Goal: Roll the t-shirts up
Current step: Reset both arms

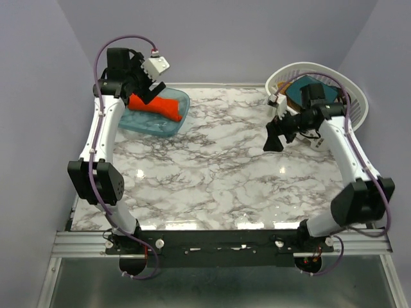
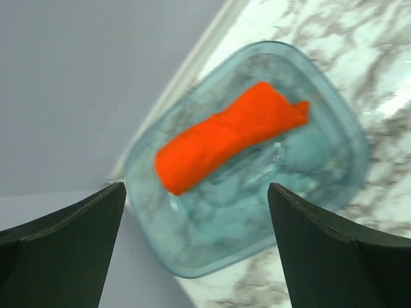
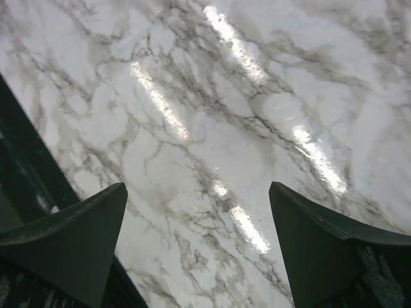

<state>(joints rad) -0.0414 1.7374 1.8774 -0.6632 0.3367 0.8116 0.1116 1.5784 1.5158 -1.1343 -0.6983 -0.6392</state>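
The orange-red t-shirt (image 1: pixel 157 106) lies rolled into a tight bundle inside the translucent teal tub (image 1: pixel 176 123) at the table's far left. In the left wrist view the t-shirt roll (image 2: pixel 228 135) lies diagonally across the tub (image 2: pixel 334 173). My left gripper (image 1: pixel 149 88) hovers above the tub, open and empty, its dark fingers (image 2: pixel 64 244) wide apart. My right gripper (image 1: pixel 275 136) is open and empty above the bare marble at the right, with only tabletop (image 3: pixel 212 128) between its fingers (image 3: pixel 334 256).
A white slotted laundry basket (image 1: pixel 356 102) stands at the far right corner with dark teal and brown fabric (image 1: pixel 308 90) inside. The marble tabletop (image 1: pixel 212 173) ends at a metal rail along the near edge. Purple walls close in on the left, back and right.
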